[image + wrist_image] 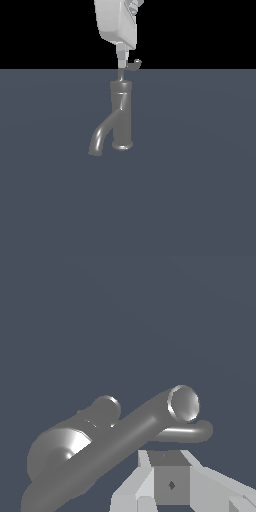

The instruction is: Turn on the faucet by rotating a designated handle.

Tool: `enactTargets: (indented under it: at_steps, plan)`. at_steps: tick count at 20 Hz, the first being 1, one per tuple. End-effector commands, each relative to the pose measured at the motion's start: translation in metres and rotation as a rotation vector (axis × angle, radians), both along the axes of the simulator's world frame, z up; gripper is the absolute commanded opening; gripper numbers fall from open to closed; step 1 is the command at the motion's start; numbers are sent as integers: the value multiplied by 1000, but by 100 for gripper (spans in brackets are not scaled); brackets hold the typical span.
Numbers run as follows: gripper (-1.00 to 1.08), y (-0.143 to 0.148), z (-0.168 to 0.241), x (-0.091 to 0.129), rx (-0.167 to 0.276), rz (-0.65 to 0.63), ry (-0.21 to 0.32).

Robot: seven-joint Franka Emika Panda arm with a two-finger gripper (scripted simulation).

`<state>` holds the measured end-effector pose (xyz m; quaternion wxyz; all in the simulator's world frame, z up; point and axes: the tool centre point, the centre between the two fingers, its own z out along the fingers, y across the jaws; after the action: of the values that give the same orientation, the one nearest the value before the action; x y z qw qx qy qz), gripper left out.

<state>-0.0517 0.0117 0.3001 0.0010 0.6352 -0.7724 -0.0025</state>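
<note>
Faucet [121, 116] stands upright on the grey tabletop [200, 175], directly beneath the end effector [121, 62]. Its flared base sits flat on the surface, and its thick curved spout [100, 137] bends down and away toward the exterior view's left, below and to one side of the end effector.

The handle [134, 65] is a thin grey rod at the top of the faucet body. In the exterior view its upright stem shows below the fingers, and its short upturned tip just beside the end effector on the exterior view's right. From the wrist view the handle [187, 432] is the rod that ends in the round end, close in front of the end effector [170, 481].

The end effector hangs straight down over the faucet's top, its pale fingers [121, 56] reaching to the level of the handle. I cannot tell how far apart the fingers are, nor whether they touch the rod.
</note>
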Motion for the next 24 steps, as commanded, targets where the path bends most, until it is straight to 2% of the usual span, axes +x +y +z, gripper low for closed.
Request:
enactTargets:
  at_steps: [1, 9, 10, 11, 24]
  plan:
    - [-100, -33, 0, 8, -3, -42, -6]
    - [-100, -68, 0, 21, -3, -56, -5]
    - [-100, -68, 0, 21, -3, -56, -5]
    - [-100, -30, 0, 21, 3, 5, -5]
    - [-100, -55, 0, 54, 1, -21, -5]
